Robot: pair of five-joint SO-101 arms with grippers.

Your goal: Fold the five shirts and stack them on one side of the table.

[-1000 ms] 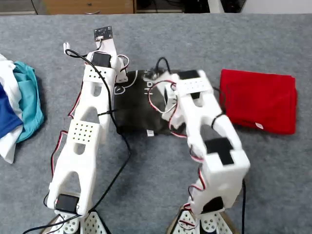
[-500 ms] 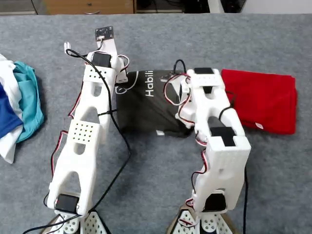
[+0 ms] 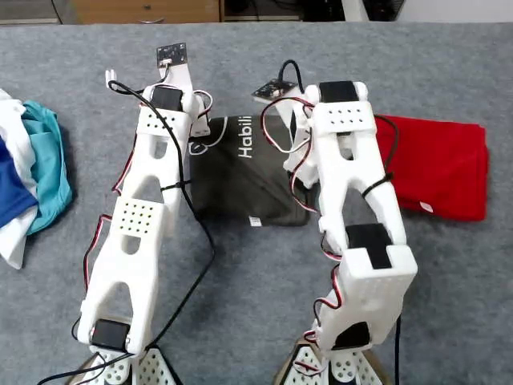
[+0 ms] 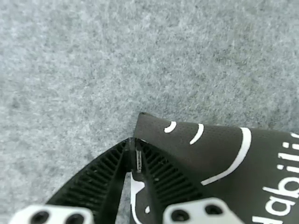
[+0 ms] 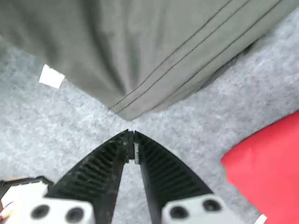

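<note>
Pincers differ: left pincer [image 4: 134,148] pinches the black shirt [image 4: 224,158]; right pincer [image 5: 131,139] is closed, empty. Best to pull the fold flat, slowly, toward the red shirt [image 3: 433,164].

Beyond the far edge of the black shirt [image 3: 240,172] and on its near side, between the arms, the counter [image 3: 256,273] is bare. The left arm [image 3: 152,184] overhangs its left edge. The right arm [image 3: 353,172] blocks the gap between it and the red shirt [image 3: 437,164]. A shirt pile [image 3: 32,172] lies well off its left, with bare counter between.
</note>
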